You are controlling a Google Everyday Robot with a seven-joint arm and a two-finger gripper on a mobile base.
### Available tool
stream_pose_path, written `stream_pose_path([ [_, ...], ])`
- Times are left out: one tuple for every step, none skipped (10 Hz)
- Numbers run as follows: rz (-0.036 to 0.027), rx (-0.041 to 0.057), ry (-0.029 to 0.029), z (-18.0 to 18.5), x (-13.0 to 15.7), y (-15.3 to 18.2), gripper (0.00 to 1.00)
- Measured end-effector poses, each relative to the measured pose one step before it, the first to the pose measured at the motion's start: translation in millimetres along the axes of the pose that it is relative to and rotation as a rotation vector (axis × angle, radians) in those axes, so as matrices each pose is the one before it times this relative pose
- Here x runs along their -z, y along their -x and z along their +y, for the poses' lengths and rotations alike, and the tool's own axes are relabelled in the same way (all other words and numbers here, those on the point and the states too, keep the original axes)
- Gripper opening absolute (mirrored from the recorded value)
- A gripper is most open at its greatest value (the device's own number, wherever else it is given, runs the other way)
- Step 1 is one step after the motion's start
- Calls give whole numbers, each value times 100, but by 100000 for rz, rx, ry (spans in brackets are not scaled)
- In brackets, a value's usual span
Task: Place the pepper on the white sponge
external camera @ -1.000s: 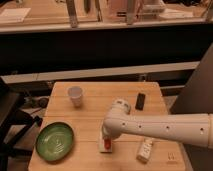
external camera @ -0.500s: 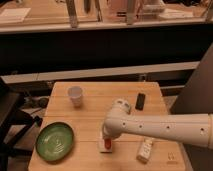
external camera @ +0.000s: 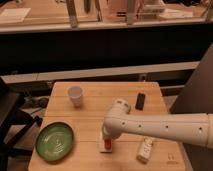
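In the camera view my white arm reaches in from the right across the wooden table point(external camera: 95, 95). The gripper point(external camera: 107, 141) hangs down at the arm's end, right over the white sponge point(external camera: 103, 148) at the table's front middle. A red pepper point(external camera: 108, 144) shows just under the gripper, on or just above the sponge. The arm hides part of the sponge.
A green plate point(external camera: 54, 141) lies at the front left. A white cup point(external camera: 75, 95) stands at the back left. A black object point(external camera: 141, 100) lies at the back right. A white packet point(external camera: 145, 149) lies at the front right, under the arm. A counter runs behind the table.
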Motion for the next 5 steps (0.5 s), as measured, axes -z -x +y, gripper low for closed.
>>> stream_pose_path([
  [-187,-73,336,20,-92,-6,49],
  [-425,-167,1164,178,-75,73,59],
  [90,-40,76,-4,44,28,71],
  [-92,-137,-4,31,-3,53,77],
  [7,11,-23,7,-7,9,80],
])
